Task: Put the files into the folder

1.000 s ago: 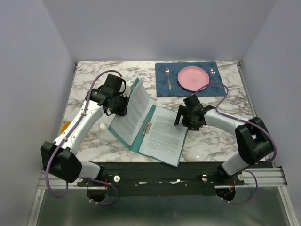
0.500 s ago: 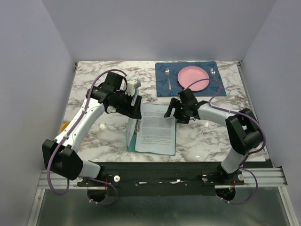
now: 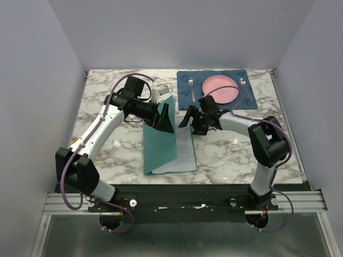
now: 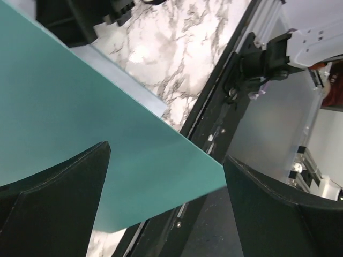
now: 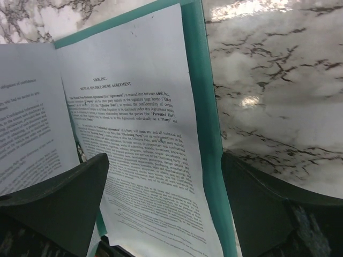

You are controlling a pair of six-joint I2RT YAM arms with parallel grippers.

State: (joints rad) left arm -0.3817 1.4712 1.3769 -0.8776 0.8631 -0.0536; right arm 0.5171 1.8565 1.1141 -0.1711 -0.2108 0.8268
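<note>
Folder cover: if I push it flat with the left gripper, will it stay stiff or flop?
Probably floppy: the folder cover looks thin and sits raised over the files rather than lying flat. Likely light, so it may slide on the smooth marble table when pushed.

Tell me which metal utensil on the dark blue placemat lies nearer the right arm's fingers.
The silver metal utensil left of the round pink plate; the right arm's fingers sit just below it. The other utensil lies right of the plate.
</note>
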